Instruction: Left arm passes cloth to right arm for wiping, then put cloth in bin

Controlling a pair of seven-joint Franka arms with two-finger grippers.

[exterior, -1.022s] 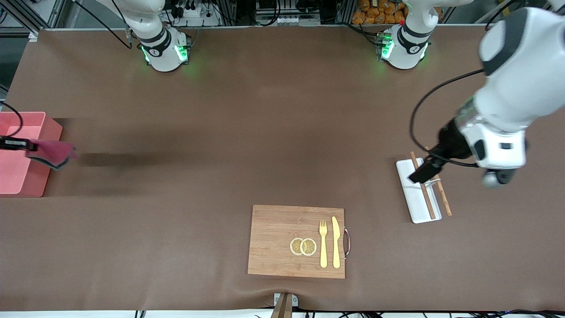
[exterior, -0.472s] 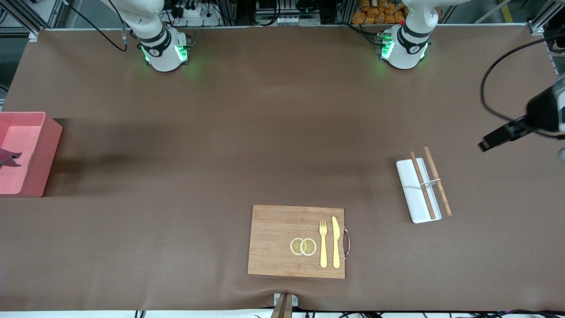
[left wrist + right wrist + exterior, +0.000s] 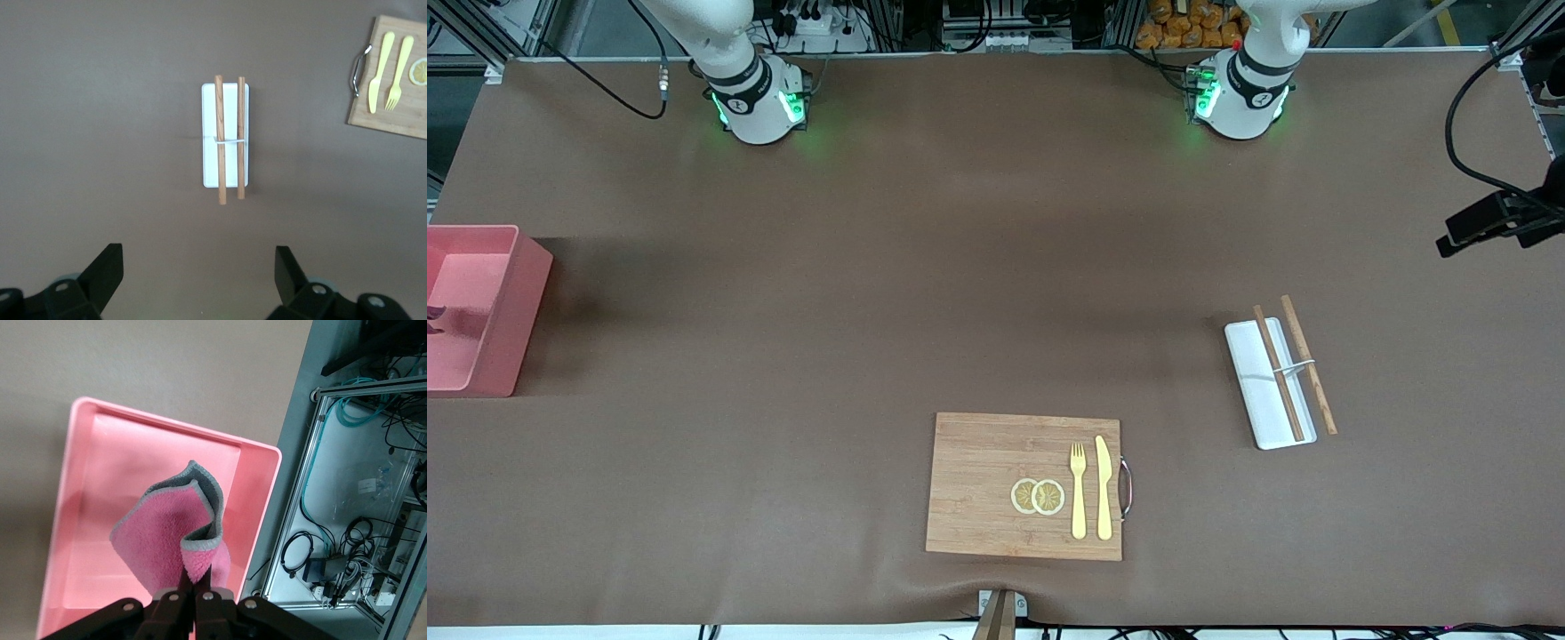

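Observation:
My right gripper is shut on the cloth, a fuzzy magenta-pink rag with a grey edge. It holds the cloth folded and hanging over the inside of the pale pink bin. In the front view the bin stands at the right arm's end of the table, and only a dark corner of the cloth shows at the picture's edge. My left gripper is open and empty, up in the air over bare table near the left arm's end.
A flat white tray with two wooden chopsticks lies toward the left arm's end. A wooden board with a fork, a knife and two lemon slices lies near the front camera.
My right gripper has carried the cloth from beside the bin's wall to over its inside. My left arm has drawn back from over the white tray toward its end of the table.

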